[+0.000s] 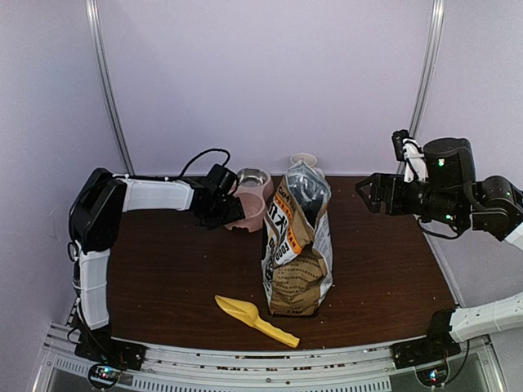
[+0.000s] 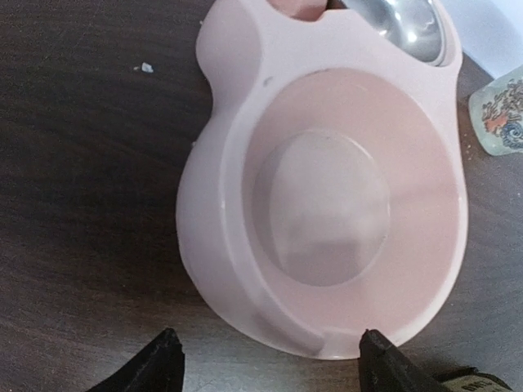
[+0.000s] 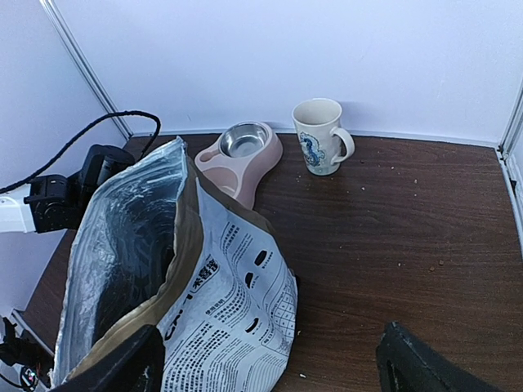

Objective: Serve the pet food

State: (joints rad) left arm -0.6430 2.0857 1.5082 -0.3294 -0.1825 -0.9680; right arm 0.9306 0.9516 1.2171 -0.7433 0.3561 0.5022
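Since the yellow scoop lies loose on the table nearest my bases, with neither pincer on it, I judge scooping has not begun and this is setup. Just behind it the printed bag stands upright with its top open. The right wrist view looks down into the foil lining, which is dark inside, with no pellets readable. My guess is that the pet food sits down in the bag, hidden; none shows in the bowls. My right pincer hangs above and to the right of the bag, released, jaws wide, nothing between them. Farther back, left of the bag, my left pincer is released too. Its fingertips are spread either side of the pink feeder at its end, just short of the rim; I cannot tell if they touch. The pink well facing me is bare, and the steel bowl in the other well shows bare metal. A mug stands farthest back, by the wall, near the feeder. Likely next: the left closes on the feeder rim to steady or reposition it. The right then drops for the scoop handle, a low flat grasp, and enters the bag mouth without tipping the bag.
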